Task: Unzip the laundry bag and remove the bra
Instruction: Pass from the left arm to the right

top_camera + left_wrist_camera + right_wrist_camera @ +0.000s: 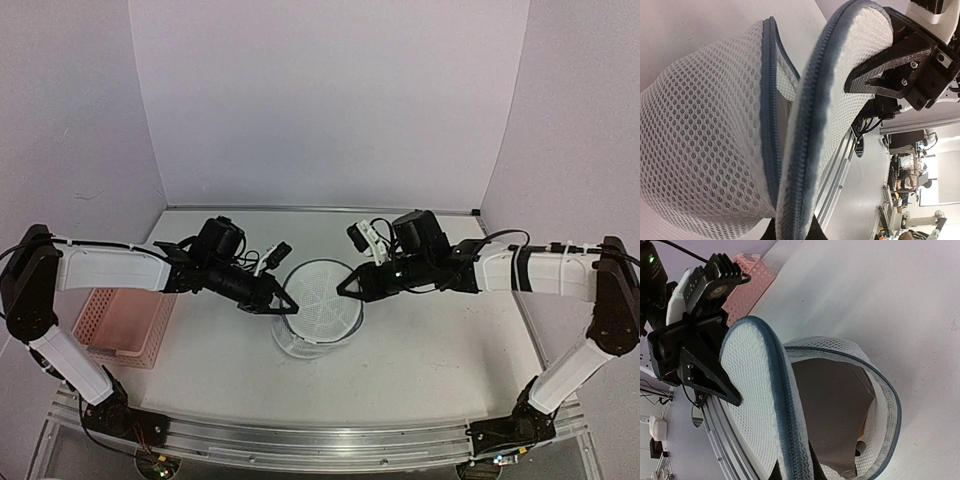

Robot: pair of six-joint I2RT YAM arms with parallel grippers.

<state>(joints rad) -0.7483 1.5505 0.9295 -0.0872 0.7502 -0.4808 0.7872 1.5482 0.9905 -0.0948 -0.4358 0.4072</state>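
Observation:
The white mesh laundry bag (300,345) stands at the table's middle, unzipped. Its round lid (320,298) is lifted off the opening and held at both sides. My left gripper (286,304) is shut on the lid's left zipper rim (800,150); my right gripper (344,291) is shut on the right rim (785,405). In the right wrist view the bag's mouth (890,405) gapes open and the bra (835,405), tan-brown in shadow with an orange edge, lies inside. In the left wrist view the bag wall (700,150) sits left of the lid, and the bra is hidden.
A pink lattice basket (125,325) stands at the table's left edge, under the left arm, and also shows in the right wrist view (747,282). White walls close the back and sides. The metal rail (320,440) runs along the near edge.

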